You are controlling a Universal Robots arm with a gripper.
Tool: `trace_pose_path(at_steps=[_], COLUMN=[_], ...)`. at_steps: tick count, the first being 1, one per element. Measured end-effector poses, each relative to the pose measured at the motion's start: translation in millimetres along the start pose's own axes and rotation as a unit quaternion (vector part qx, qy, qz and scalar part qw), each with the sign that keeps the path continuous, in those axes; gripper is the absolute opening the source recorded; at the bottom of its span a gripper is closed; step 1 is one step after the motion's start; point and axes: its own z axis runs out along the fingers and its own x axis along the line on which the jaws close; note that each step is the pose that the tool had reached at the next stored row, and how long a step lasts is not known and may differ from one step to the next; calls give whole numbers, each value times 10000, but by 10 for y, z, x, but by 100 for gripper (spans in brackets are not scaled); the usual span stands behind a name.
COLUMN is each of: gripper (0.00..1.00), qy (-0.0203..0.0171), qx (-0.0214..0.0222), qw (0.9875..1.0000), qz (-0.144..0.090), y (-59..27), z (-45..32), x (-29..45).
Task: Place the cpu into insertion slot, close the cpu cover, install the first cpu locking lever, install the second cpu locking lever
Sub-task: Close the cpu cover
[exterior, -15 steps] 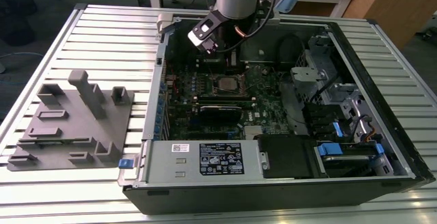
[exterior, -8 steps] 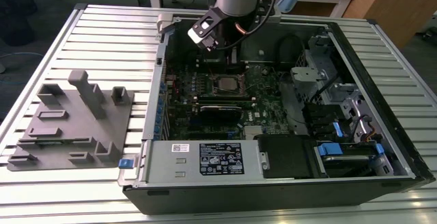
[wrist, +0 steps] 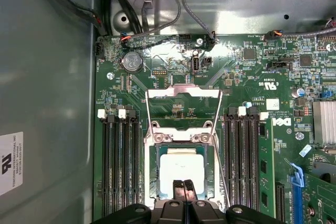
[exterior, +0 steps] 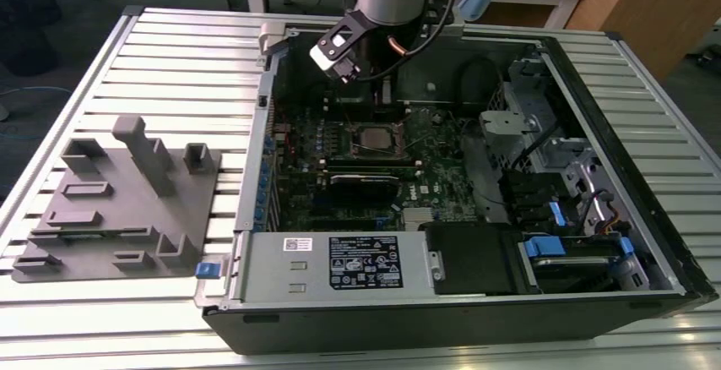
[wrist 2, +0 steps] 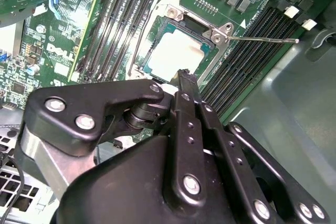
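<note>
Bright even light, glare whitening the cpu [wrist 2: 176, 53], the case [exterior: 451, 323] shadowed inside.

Silvery-grey cpu [wrist: 181, 163], green circuit board [wrist: 247, 77], black pincer [wrist: 184, 184]

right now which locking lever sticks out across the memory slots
The lever reaching over the memory slots towards the grey case; the other lever lies along the insertion slot.

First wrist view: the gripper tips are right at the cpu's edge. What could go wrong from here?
1. The gripper, shut, sits at the edge of the cpu lying in the insertion slot. A sideways drag could shift or tilt the chip.
2. The cpu cover looks raised and a locking lever sticks out unlatched. Nothing appears to clamp the cpu, and the gripper could snag the wire.
</note>
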Motion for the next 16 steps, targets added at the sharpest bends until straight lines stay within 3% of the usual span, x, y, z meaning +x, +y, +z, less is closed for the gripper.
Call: trace_pose_path(at_steps=[16], gripper=[11], qy=[1], qx=[-1], qw=[10000], qz=[0], y=[3], z=[-55], x=[1])
